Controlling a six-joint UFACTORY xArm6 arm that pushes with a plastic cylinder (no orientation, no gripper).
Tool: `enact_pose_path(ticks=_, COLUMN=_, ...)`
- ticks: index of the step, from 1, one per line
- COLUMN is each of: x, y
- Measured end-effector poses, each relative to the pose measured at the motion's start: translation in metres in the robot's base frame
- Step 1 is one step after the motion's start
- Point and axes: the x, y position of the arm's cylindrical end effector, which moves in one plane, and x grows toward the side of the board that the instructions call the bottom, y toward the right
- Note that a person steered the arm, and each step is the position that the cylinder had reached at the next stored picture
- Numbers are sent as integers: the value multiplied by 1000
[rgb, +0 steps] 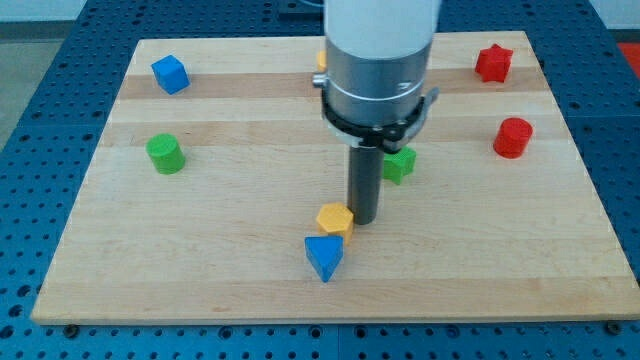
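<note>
Pale wood board (200, 260) on a blue pegboard bench (60, 30), eight blocks listed. My tip (364, 220), a bare dark rod that holds nothing, stands just below board centre. Nearest item: yellow block (335, 219), faceted, at nine o'clock from my tip, touching it or all but touching; I cannot tell which. Blue triangular block (324, 257) lies at seven o'clock from my tip, just beside the yellow one's lower edge. Green block (399, 164), shape partly hidden by my rod housing, sits near at one o'clock. Green cylinder (165, 153) lies well apart at ten o'clock; blue cube (170, 74) further out the same way, near the top edge. Red cylinder (513, 137) at two o'clock and red star-like block (493, 62) beyond it, near the top right corner. Sliver of an orange-yellow block (322, 60) shows at twelve o'clock, mostly hidden by my arm. Open wood at three to five o'clock; the bottom edge lies near beyond the blue triangular block.
</note>
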Motion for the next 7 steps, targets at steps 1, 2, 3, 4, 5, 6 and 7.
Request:
enact_pose_path(ticks=1, x=1, y=-21)
enact_pose_path(ticks=2, x=1, y=-43)
enact_pose_path(ticks=3, x=2, y=-66)
enact_pose_path(ticks=4, x=12, y=-85)
enact_pose_path(ticks=5, x=-1, y=-37)
enact_pose_path(ticks=6, x=3, y=-28)
enact_pose_path(ticks=7, x=3, y=-28)
